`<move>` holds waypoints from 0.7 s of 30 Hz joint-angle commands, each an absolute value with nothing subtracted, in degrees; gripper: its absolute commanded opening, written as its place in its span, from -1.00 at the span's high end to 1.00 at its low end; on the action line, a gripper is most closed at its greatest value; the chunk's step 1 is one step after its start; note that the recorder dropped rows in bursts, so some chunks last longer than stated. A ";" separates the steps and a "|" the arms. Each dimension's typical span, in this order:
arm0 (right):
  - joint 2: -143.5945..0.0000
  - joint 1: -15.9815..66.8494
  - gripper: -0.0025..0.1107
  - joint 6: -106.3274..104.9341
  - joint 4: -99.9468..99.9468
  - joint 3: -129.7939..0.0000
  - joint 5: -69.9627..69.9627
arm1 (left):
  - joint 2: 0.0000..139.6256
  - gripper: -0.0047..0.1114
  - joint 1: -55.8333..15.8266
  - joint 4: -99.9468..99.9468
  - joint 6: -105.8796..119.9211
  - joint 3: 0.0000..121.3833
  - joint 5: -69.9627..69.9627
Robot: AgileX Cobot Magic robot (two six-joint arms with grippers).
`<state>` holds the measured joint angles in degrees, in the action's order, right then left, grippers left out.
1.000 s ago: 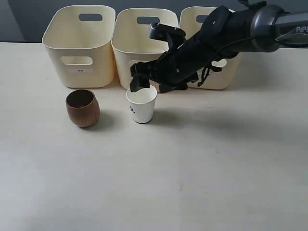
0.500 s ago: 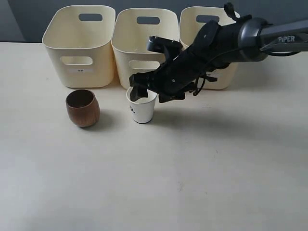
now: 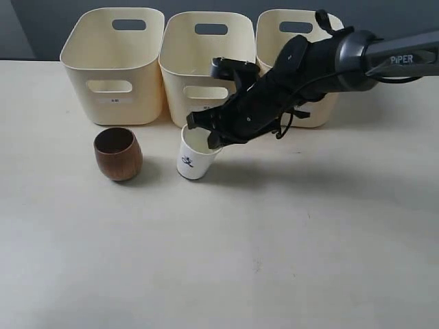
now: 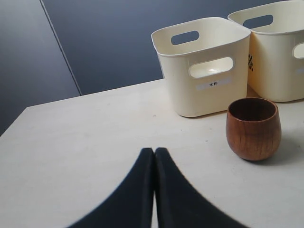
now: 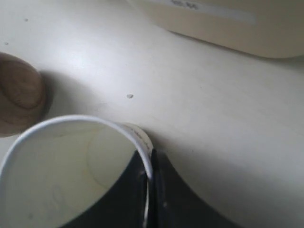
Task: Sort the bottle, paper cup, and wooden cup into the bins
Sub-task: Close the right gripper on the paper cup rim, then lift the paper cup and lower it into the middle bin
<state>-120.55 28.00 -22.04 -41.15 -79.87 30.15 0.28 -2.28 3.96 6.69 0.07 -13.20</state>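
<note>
The white paper cup (image 3: 195, 157) leans tilted in front of the middle bin (image 3: 206, 65), its rim pinched by my right gripper (image 3: 212, 141). In the right wrist view one finger is inside the paper cup (image 5: 61, 180) and one outside, with the right gripper (image 5: 151, 172) shut on the wall. The brown wooden cup (image 3: 118, 153) stands upright to its left, in front of the left bin (image 3: 114, 65). My left gripper (image 4: 154, 153) is shut with nothing in it, short of the wooden cup (image 4: 252, 128). The bottle is out of view.
Three cream bins line the far side of the table; the right bin (image 3: 295, 41) is partly covered by my right arm. The left bin (image 4: 204, 64) carries a small label. A bare stretch of table (image 3: 260, 260) lies toward the front.
My right gripper dropped onto the paper cup's rim and shut on it. The cup has tilted and shifted slightly left. The wooden cup has not moved.
</note>
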 commanded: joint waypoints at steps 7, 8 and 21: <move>-116.49 28.00 0.97 -22.45 -40.04 -81.79 33.96 | 0.00 0.92 -2.47 3.96 6.58 0.00 -12.89; -115.60 28.00 0.97 -22.45 -39.89 -82.06 33.97 | 0.00 0.92 -2.47 3.96 6.58 0.00 -12.89; -103.63 28.00 0.97 -28.49 -39.67 -82.08 16.71 | 0.00 0.92 -2.47 3.96 6.58 0.00 -12.89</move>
<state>-104.33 28.04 -27.83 -40.03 -81.75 21.65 0.28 -2.28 3.96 6.69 0.07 -13.20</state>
